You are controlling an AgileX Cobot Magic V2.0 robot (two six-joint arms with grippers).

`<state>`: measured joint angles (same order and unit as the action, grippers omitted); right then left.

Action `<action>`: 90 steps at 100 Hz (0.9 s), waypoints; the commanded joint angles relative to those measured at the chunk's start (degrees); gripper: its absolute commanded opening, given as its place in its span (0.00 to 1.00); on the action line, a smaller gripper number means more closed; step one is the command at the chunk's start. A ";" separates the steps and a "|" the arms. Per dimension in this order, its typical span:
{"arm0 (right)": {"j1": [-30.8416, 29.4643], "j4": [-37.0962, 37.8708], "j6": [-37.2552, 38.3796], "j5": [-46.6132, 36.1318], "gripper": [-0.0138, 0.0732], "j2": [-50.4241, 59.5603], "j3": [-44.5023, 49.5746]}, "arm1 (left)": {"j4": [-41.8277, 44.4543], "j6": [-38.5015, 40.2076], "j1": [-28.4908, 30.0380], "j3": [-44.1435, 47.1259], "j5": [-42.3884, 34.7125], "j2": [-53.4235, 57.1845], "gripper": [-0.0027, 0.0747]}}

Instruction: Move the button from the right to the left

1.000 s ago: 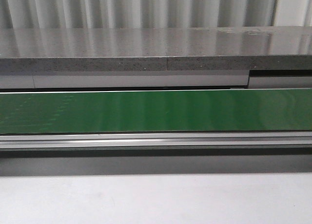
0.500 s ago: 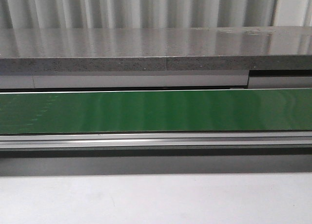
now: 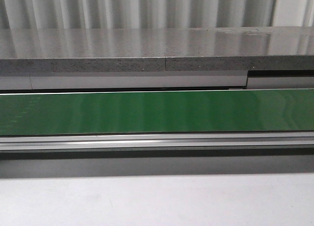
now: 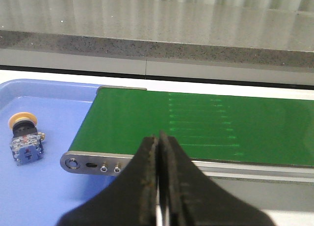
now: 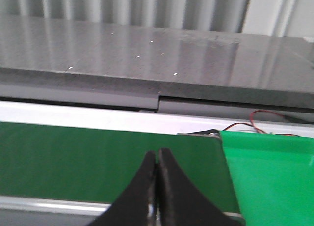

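Note:
The button (image 4: 24,137), with a yellow cap, black collar and blue-and-clear block, lies in a light blue tray (image 4: 54,196) beside the left end of the green conveyor belt (image 4: 221,127), seen only in the left wrist view. My left gripper (image 4: 159,137) is shut and empty, over the belt's near rail to the right of the button. My right gripper (image 5: 157,155) is shut and empty, over the belt (image 5: 98,157) near its right end. Neither gripper nor the button shows in the front view.
The green belt (image 3: 157,112) runs across the front view with a metal rail (image 3: 157,141) before it and a grey stone ledge (image 3: 157,49) behind. A bright green tray (image 5: 274,177) lies past the belt's right end, with red wires (image 5: 260,123) behind it.
The front view has shifted very slightly; nothing on the belt has changed.

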<state>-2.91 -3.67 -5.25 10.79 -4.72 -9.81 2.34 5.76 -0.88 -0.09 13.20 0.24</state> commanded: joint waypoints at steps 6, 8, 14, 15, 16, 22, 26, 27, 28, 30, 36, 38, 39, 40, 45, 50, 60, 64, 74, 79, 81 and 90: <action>-2.32 5.17 6.07 -14.98 0.08 -0.70 4.54 | 0.00 0.56 -0.03 1.42 -4.18 2.09 0.01; -2.55 5.17 6.70 -15.82 0.08 -0.45 5.51 | 0.00 0.56 -0.03 1.42 -4.18 2.09 0.01; -2.93 5.17 7.92 -17.32 0.08 0.68 8.26 | 0.00 0.56 -0.03 1.42 -4.18 2.09 0.01; -2.93 5.17 8.17 -17.41 0.08 1.08 8.56 | 0.00 0.56 -0.03 1.42 -4.18 2.09 0.01; -2.99 5.17 8.25 -17.56 0.08 1.32 9.17 | 0.00 0.56 -0.03 1.42 -4.18 2.09 0.01; -2.99 5.17 8.82 -15.64 0.08 3.95 10.59 | 0.00 0.56 -0.03 1.42 -4.18 2.09 0.01; -2.99 5.50 8.82 -11.75 0.08 5.61 10.39 | 0.00 0.56 -0.03 1.42 -4.18 2.09 0.01; -2.99 5.50 8.82 -11.75 0.08 5.94 10.39 | 0.00 0.56 -0.03 1.42 -4.18 2.09 0.01; -3.07 5.50 8.82 -10.79 0.08 6.50 10.39 | 0.00 0.56 -0.03 1.42 -4.18 2.09 0.01; -3.07 5.50 8.82 -10.41 0.08 6.36 10.45 | 0.00 0.56 -0.03 1.42 -4.21 2.09 0.01; -3.07 5.50 8.82 -9.25 0.08 5.97 10.45 | 0.00 0.56 -0.03 1.42 -4.21 2.09 0.01; -3.07 5.50 8.82 -8.74 0.08 6.22 10.45 | 0.00 0.56 -0.03 1.42 -4.21 2.09 0.01; -3.07 5.50 8.82 -8.59 0.08 6.22 10.45 | 0.00 0.56 -0.03 1.42 -4.21 2.09 0.01; -3.07 5.50 8.82 -8.46 0.08 6.22 10.45 | 0.00 0.56 -0.03 1.42 -4.21 2.09 0.01; -3.07 5.50 8.82 -8.31 0.08 6.22 10.45 | 0.00 0.56 -0.03 1.42 -4.21 2.09 0.01; -3.07 5.50 8.82 -8.31 0.08 6.22 10.45 | 0.00 0.56 -0.03 1.42 -4.21 2.09 0.01; -3.07 5.50 8.82 -8.37 0.08 6.22 10.45 | 0.00 0.56 -0.03 1.42 -4.21 2.09 0.01; -3.07 5.50 8.82 -8.37 0.08 6.22 10.45 | 0.00 0.56 -0.03 1.42 -4.21 2.09 0.01; -3.07 5.50 8.82 -8.37 0.08 6.22 10.45 | 0.00 0.56 -0.03 1.42 -4.21 2.09 0.01; -3.07 5.50 8.82 -8.37 0.08 6.22 10.45 | 0.00 0.56 -0.03 1.42 -4.21 2.09 0.01; -3.07 5.50 8.82 -8.37 0.08 6.22 10.45 | 0.00 0.56 -0.03 1.42 -4.21 2.09 0.01; -3.07 5.50 8.82 -8.37 0.08 6.22 10.45 | 0.00 0.56 -0.03 1.42 -4.21 2.09 0.01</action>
<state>-5.57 1.01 3.53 6.57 0.60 1.49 2.34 5.76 -0.88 -0.09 13.20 0.24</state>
